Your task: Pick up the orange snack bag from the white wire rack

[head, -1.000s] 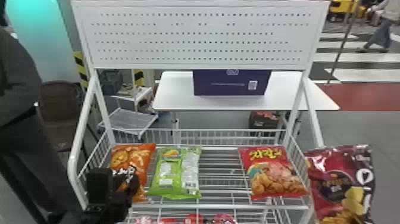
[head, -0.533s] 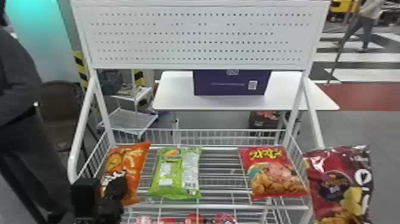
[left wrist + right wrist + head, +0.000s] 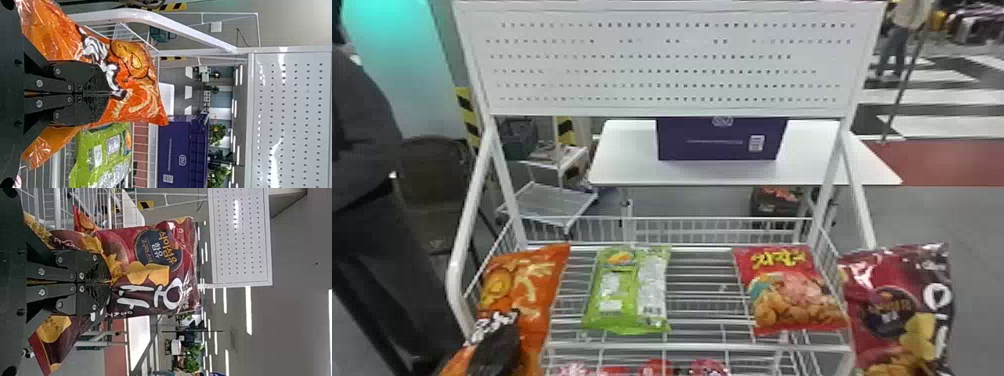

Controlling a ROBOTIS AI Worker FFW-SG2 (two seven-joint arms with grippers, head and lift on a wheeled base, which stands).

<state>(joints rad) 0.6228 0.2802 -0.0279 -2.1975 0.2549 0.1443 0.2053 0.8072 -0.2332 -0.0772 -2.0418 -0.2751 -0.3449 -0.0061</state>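
Okay, orange glossy plastic snack bag (image 3: 532, 285) hangs tilted in the air at the left end of the white wire rack (image 3: 702, 346), pinched mid-front by the black two-fingered left gripper (image 3: 102, 94). Best to lift straight, gentle squeeze, clearing the rack's side rail before turning; right gripper (image 3: 102, 282), clamping a maroon foil chip bag (image 3: 897, 280) off the rack's right end, should wait.

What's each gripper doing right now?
Left gripper: closed, holding the orange snack bag.
Right gripper: closed, holding the dark red chip bag.
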